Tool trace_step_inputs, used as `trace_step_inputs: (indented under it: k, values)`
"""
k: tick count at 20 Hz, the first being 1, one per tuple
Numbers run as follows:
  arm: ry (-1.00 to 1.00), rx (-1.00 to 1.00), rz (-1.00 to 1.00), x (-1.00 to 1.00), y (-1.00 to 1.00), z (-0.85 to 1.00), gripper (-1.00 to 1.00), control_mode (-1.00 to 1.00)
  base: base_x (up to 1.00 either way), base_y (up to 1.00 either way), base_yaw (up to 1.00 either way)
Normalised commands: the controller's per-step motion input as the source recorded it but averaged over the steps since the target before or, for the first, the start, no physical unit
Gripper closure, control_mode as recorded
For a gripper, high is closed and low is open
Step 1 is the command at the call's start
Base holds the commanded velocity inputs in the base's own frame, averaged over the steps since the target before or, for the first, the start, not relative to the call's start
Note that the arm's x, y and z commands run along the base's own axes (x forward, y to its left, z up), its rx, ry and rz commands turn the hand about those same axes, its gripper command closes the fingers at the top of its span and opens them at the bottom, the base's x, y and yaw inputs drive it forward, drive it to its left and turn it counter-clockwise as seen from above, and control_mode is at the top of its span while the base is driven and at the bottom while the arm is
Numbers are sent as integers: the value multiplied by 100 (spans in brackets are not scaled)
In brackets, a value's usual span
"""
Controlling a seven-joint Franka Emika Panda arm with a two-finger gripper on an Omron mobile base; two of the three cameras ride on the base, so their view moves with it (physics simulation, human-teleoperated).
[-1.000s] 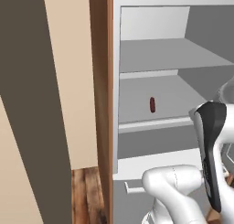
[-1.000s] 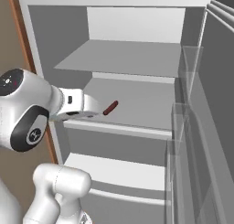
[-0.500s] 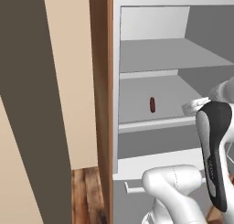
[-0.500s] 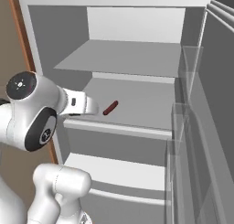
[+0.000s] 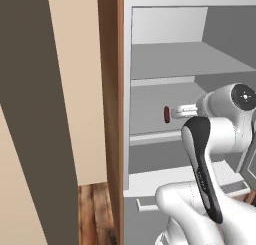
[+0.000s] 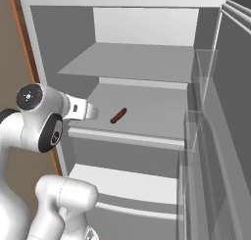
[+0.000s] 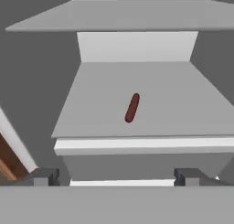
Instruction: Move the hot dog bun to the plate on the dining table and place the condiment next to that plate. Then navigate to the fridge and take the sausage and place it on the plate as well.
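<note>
We see the arm bent at mid-height, its forearm reaching level into the open fridge (image 6: 147, 53) from the left of the right base view. The gripper (image 6: 92, 111) points at the middle shelf, jaws spread wide and empty. One sausage (image 7: 132, 107) lies flat near the centre of the hand view, well apart from the fingertips (image 7: 45, 176), its long axis running near vertical, tilted slightly right at the top.
</note>
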Motion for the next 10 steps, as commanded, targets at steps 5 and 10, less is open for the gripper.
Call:
trace_step_inputs:
  k: [5,10]
  values:
    - [2,-2,-2,80,-4,-20,-100,-100,0,0,0]
    - [5,0,0,53,-16,-52,-100,-100,0,0,0]
